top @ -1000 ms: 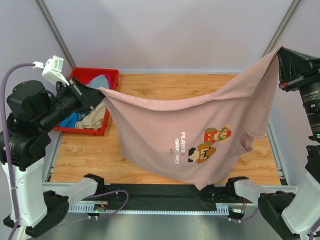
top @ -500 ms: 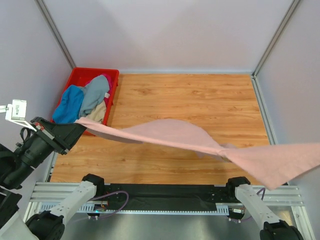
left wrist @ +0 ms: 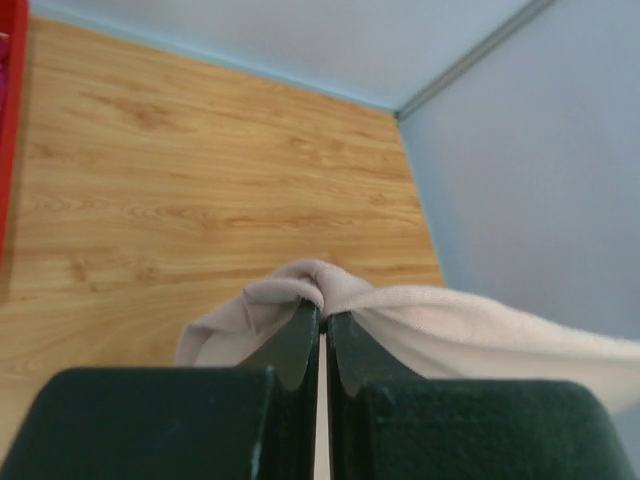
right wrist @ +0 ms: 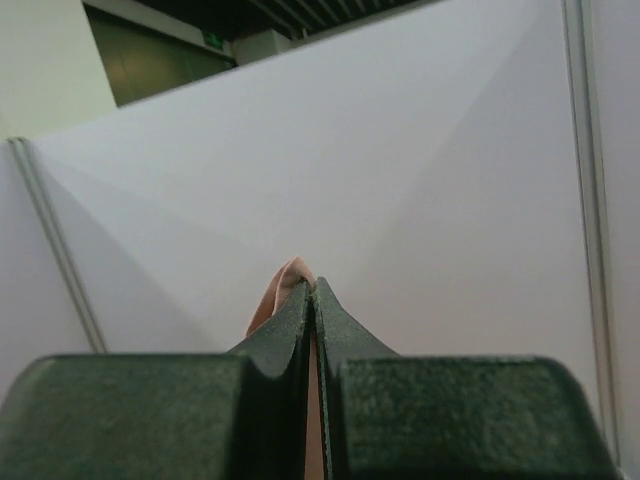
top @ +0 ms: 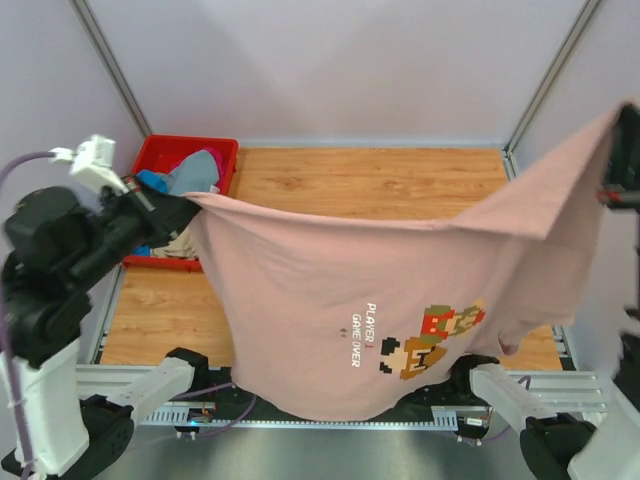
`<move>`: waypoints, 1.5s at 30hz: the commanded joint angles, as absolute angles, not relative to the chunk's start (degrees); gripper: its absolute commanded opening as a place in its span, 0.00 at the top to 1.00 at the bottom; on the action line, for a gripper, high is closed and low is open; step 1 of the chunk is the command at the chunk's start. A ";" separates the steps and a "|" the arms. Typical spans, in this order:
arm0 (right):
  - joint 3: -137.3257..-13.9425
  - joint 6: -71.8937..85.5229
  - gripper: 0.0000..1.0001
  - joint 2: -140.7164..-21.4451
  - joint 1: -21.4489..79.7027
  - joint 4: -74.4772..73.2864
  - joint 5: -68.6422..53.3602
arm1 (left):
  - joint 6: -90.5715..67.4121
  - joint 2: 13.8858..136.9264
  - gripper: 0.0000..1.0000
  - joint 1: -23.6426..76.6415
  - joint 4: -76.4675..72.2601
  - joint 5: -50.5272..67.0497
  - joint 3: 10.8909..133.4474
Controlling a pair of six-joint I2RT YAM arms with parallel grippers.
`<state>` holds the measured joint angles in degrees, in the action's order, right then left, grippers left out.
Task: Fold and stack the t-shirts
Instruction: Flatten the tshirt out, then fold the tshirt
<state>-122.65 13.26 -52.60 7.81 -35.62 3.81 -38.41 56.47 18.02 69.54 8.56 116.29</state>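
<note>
- The left gripper [left wrist: 322, 318] has its fingers pressed together on a bunched corner of the dusty-pink t-shirt [top: 330, 290].
- The right gripper [right wrist: 312, 292], raised high, pinches another edge of it.
- The shirt hangs spread between them above the wooden table [top: 380, 180].
- Other shirts [top: 195, 170] lie in the red crate [top: 190, 143], far left.

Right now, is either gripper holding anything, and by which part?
Both hold the pink shirt, spread in the air between them: the left gripper pinches its upper left corner, the right gripper its raised right corner.
</note>
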 commanded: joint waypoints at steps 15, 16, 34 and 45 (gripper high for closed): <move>-97.01 2.38 1.00 -97.51 2.38 4.83 0.88 | -27.96 100.93 1.00 14.94 39.54 -6.67 102.19; -98.08 1.76 1.00 -99.65 2.20 5.09 -1.04 | -27.17 103.25 1.00 14.51 39.46 -6.77 104.13; -110.92 3.34 1.00 -117.69 1.67 0.18 -2.55 | -21.54 123.84 1.00 9.05 38.32 -3.25 121.38; -110.14 6.68 1.00 -114.18 -3.16 -16.78 -2.64 | -15.21 121.65 1.00 8.79 43.86 -7.91 118.66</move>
